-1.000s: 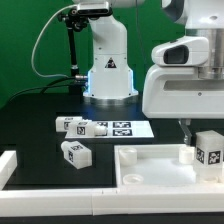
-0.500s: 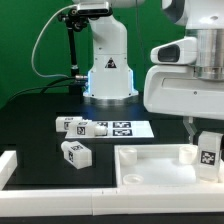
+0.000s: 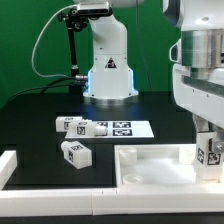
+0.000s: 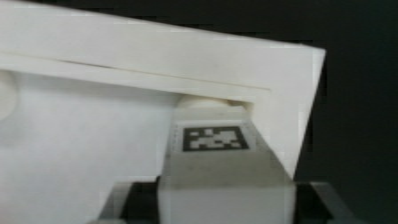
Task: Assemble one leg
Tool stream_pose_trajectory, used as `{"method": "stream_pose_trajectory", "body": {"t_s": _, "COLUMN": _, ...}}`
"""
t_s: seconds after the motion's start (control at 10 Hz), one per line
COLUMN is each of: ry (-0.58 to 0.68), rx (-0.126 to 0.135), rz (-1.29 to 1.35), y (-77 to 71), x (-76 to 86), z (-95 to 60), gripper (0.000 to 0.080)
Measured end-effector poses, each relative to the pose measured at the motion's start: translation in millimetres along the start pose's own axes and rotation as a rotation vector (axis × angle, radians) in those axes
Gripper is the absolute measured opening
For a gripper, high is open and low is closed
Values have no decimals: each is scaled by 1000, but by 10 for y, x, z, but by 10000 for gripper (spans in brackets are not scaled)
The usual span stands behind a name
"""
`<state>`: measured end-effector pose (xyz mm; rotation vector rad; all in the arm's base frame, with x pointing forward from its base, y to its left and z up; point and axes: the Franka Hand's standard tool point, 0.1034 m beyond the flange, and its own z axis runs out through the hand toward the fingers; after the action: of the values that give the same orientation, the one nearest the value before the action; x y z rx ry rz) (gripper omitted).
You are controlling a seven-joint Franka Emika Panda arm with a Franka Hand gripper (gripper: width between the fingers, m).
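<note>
My gripper (image 3: 207, 140) is shut on a leg (image 3: 209, 155), a small white block with a black-and-white tag, held upright over the right end of the large flat white panel (image 3: 150, 163). In the wrist view the leg (image 4: 222, 160) sits between the two dark fingers (image 4: 143, 200), its far end close to a corner socket (image 4: 210, 100) of the panel (image 4: 125, 110). Three more legs lie on the black table: one (image 3: 76, 152) in front, and two (image 3: 73, 125) (image 3: 97, 128) by the marker board.
The marker board (image 3: 125, 128) lies on the table in front of the robot base (image 3: 108, 70). A white raised border (image 3: 8, 165) runs along the exterior view's left and front edges of the work area. The arm's large white body fills the exterior view's upper right.
The gripper with the leg has turned in place. The loose legs have not moved.
</note>
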<state>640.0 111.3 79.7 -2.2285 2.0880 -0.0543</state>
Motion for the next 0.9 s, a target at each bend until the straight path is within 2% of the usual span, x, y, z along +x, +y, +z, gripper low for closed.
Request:
{"method": "stream_pose_trajectory", "body": {"t_s": 0.1, "ry": -5, "rx": 2, "rz": 75, "y": 2, "x": 5, "z": 1, "gripper": 286}}
{"method": "stream_pose_trajectory", "body": {"t_s": 0.3, "ry": -4, "rx": 1, "rz": 63, "y": 6, "x": 4, "z": 9, "gripper": 291}}
{"method": "stream_pose_trajectory", "body": {"t_s": 0.4, "ry": -3, "rx": 0, "rz": 22, "y": 10, "x": 3, "z": 17, "gripper": 512}}
{"method": "stream_pose_trajectory", "body": {"t_s": 0.5, "ry": -4, "rx": 10, "rz": -170, "y": -9, "x": -1, "z": 19, "gripper": 512}}
{"method": "stream_pose_trajectory", "body": {"t_s": 0.6, "ry": -4, "rx": 31, "rz": -363, "y": -54, "x": 28, "z": 5, "gripper": 622}}
{"method": "stream_pose_trajectory", "body": {"t_s": 0.7, "ry": -13, "rx": 36, "rz": -514, "y": -58, "x": 25, "z": 4, "gripper": 622}}
{"method": "stream_pose_trajectory", "body": {"t_s": 0.9, "ry": -9, "rx": 39, "rz": -641, "y": -42, "x": 14, "z": 6, "gripper": 648}}
